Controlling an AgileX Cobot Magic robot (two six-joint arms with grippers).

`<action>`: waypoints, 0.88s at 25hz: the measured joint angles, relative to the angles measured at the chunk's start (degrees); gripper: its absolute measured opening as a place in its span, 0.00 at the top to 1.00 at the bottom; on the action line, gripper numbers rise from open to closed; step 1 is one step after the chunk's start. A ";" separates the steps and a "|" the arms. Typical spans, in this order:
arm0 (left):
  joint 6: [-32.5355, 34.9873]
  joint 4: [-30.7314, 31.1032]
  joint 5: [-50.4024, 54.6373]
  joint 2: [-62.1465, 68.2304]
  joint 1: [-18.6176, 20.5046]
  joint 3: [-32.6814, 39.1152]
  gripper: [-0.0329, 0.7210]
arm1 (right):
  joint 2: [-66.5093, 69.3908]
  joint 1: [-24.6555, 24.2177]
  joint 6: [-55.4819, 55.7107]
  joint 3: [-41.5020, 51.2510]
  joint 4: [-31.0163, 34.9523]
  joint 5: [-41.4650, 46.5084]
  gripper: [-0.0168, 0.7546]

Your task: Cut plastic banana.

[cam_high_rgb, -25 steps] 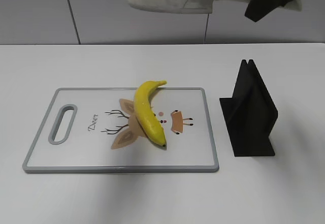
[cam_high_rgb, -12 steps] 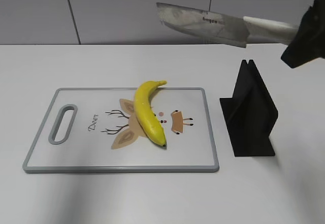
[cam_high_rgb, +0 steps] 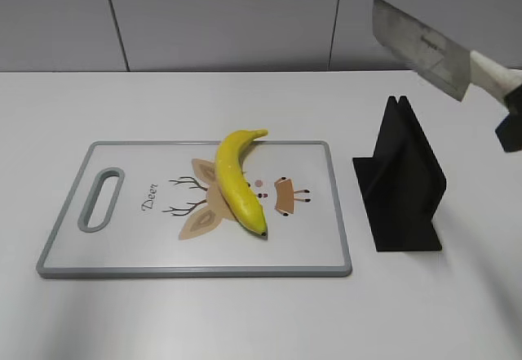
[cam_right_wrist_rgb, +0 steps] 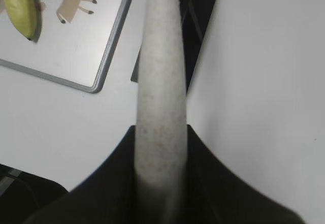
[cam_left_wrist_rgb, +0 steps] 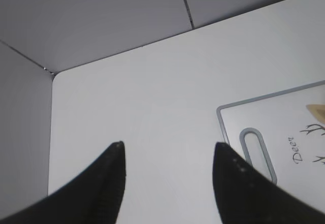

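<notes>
The plastic banana point(cam_high_rgb: 236, 182) lies whole and diagonal on the white cutting board point(cam_high_rgb: 122, 250), dark tip toward the front. It also shows in the right wrist view point(cam_right_wrist_rgb: 20, 5). My right gripper point(cam_high_rgb: 512, 127) at the right edge is shut on the pale handle point(cam_right_wrist_rgb: 160, 97) of a cleaver point(cam_high_rgb: 420, 47), held in the air above the black knife stand point(cam_high_rgb: 400, 184), blade tilted up to the left. My left gripper point(cam_left_wrist_rgb: 167, 150) is open and empty over bare table, left of the board's handle slot point(cam_left_wrist_rgb: 259, 153).
The black knife stand stands right of the board and also shows under the handle in the right wrist view point(cam_right_wrist_rgb: 200, 26). A grey panelled wall point(cam_high_rgb: 228, 17) rises behind the table. The table's far left corner point(cam_left_wrist_rgb: 53, 74) shows in the left wrist view.
My right gripper has carried the cleaver to the right and downward, from above the board to above the knife stand, the blade tilting more. The banana and board have not moved.
</notes>
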 joint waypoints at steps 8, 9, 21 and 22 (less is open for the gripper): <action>0.00 -2.59 0.05 -12.88 2.14 14.90 0.24 | -0.07 0.00 6.81 8.28 0.22 -6.23 0.75; 0.00 -2.95 0.05 -14.73 2.19 16.88 0.24 | -0.07 0.00 7.55 9.26 0.22 -7.44 0.75; -0.13 -6.30 -3.29 -32.56 2.19 36.31 0.24 | -0.07 0.05 12.29 12.17 1.47 -13.56 0.75; -0.13 -6.30 -3.35 -33.63 2.19 37.88 0.24 | -0.07 0.30 12.65 12.17 1.47 -13.63 0.75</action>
